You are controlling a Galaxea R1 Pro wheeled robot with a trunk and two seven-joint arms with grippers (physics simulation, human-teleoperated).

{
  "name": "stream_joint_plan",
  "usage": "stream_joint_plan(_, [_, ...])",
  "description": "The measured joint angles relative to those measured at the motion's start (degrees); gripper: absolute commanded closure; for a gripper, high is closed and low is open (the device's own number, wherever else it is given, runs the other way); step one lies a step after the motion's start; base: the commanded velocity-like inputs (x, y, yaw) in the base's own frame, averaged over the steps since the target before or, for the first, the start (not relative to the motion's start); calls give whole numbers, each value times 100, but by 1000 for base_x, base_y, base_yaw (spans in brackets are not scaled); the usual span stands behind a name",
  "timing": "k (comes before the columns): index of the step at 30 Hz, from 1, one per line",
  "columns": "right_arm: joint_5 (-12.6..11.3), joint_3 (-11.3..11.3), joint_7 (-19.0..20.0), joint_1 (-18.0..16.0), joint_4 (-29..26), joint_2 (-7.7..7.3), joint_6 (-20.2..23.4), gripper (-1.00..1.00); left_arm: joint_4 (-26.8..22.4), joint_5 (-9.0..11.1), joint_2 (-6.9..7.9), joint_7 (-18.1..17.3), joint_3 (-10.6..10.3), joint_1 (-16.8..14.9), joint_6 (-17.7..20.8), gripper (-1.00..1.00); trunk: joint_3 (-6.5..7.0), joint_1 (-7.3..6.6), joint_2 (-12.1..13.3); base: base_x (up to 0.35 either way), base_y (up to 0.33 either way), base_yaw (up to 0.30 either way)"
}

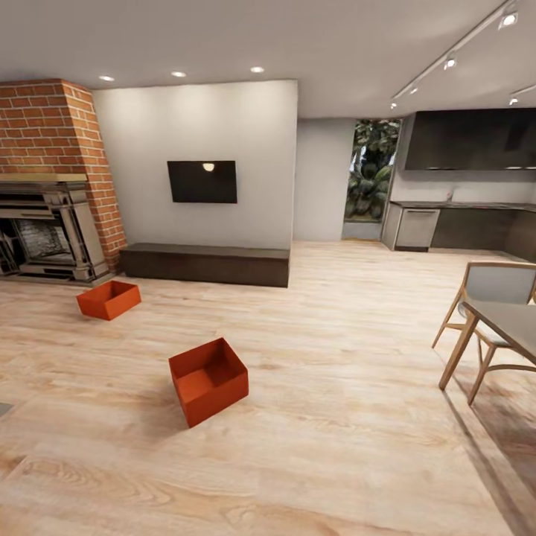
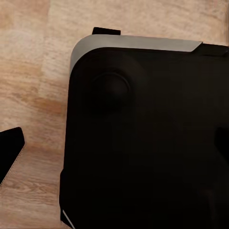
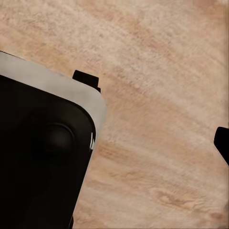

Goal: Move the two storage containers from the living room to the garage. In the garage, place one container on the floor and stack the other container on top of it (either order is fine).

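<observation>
Both bins, near [image 1: 209, 380] and far [image 1: 109, 299], sit apart on the plank floor [image 1: 335, 417], unreached; fingers' state probably untellable, wrist views facing the base [image 2: 143, 138].

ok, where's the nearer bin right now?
Head view: the nearer bin sits on the wood floor left of centre, well short of the far bin, which lies by the fireplace.
</observation>
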Motion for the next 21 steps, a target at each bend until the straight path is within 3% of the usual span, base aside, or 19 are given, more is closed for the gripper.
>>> stream_joint_plan(21, [-2,0,0,0,0,8,0,-100,-1,-7,0,0,16,0,-54,-100,0,0,0,323,0,0])
